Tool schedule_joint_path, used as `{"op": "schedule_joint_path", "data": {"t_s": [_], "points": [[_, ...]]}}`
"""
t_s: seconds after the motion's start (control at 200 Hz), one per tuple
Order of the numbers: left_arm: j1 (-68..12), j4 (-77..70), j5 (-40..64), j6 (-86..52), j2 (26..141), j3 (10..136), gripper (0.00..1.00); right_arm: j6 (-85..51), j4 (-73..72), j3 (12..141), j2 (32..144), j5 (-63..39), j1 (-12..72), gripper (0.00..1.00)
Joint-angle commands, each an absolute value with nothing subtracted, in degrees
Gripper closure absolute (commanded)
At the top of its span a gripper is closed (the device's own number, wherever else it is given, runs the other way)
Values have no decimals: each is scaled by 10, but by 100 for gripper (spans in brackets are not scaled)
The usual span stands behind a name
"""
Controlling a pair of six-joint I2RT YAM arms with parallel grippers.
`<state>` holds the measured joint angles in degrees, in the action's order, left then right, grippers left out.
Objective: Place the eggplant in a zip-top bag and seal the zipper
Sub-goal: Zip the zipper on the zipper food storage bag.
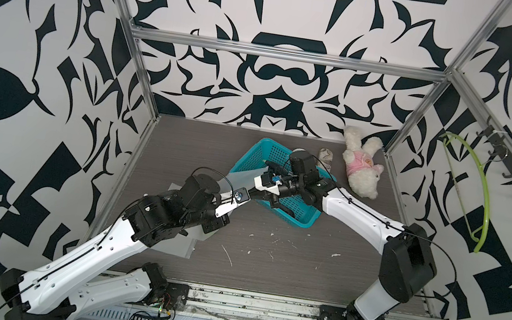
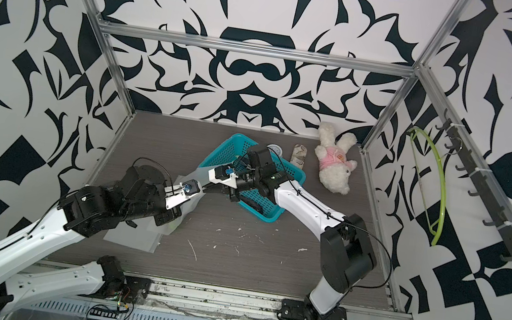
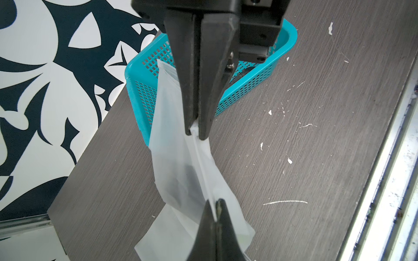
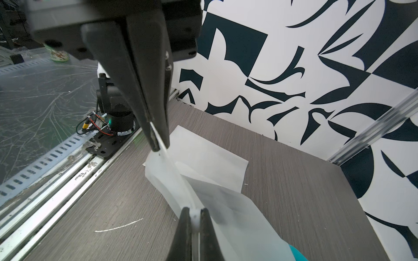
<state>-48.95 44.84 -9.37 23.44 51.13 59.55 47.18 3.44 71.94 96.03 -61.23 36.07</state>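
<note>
teal basket (image 1: 247,157) | white plush toy (image 1: 362,170) in pink | green hanger (image 1: 484,218), hanging

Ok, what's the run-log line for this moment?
left gripper: shut on zip-top bag zipper edge | right gripper: shut on same edge | bag: held above table | eggplant: not clearly visible

L arm (image 1: 93,253) stretched fwd, angled inward; R arm (image 1: 355,208) bent at elbow, forearm reaching across twd L. Wrists nearly meet. Both sets of jaws clamped tight on bag (image 3: 172,158) edge, tips facing each other.
</note>
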Motion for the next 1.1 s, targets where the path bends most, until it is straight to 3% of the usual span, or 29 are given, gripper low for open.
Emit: {"op": "schedule_joint_path", "data": {"t_s": [0.0,0.44,0.9,1.095], "points": [[-497,552,-71,238,490,609,100,503,41,733,954,-509,308,97],[-497,610,-160,262,482,657,100,527,55,729,960,-488,298,96],[-496,623,-298,375,464,714,100,503,37,708,946,-494,297,94],[-459,614,-302,418,478,721,100,488,42,700,941,-502,301,93]]}}
